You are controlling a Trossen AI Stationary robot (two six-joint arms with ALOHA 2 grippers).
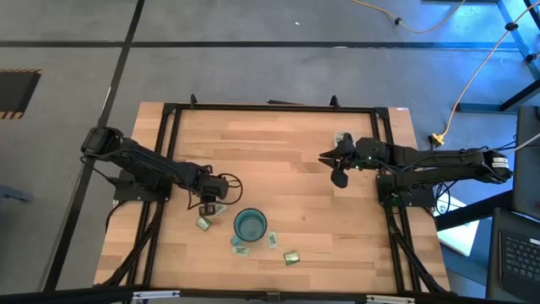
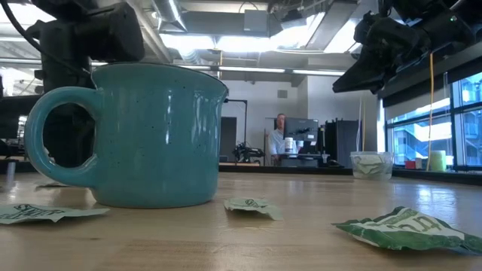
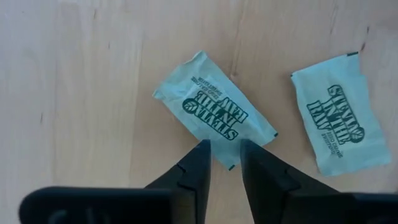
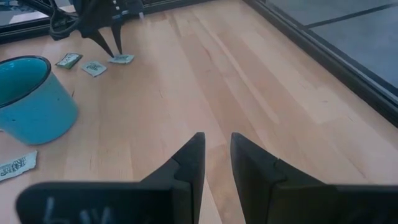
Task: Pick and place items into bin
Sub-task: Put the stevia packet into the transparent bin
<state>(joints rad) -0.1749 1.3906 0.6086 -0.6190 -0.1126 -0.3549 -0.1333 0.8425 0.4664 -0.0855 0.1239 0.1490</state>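
My left gripper (image 1: 211,205) points down at the table left of the teal mug (image 1: 250,225). It is open by a narrow gap (image 3: 222,148), and its tips stand over the edge of a light green packet (image 3: 214,109) lying flat on the wood. A second packet (image 3: 339,112) lies flat beside it. More packets (image 1: 239,247) (image 1: 291,257) lie around the mug. The bin, a whitish translucent cup (image 2: 371,164) with packets inside, stands far right on the table. My right gripper (image 1: 336,169) hangs in the air near the bin, open by a narrow gap (image 4: 217,140) and empty. My left gripper comes at the packet's near edge (image 3: 225,160) from above, pointing down, with one fingertip on either side of that edge. Whether the fingertips touch the packet I cannot tell. The packet lies flat on the table.
The teal mug (image 2: 151,135) stands close to my left gripper, handle toward the left. Loose packets (image 2: 252,205) (image 2: 410,229) lie near the table's near edge. A black frame (image 1: 165,152) runs along the table's sides. Bare wood spans the middle. A person sits in the room behind.
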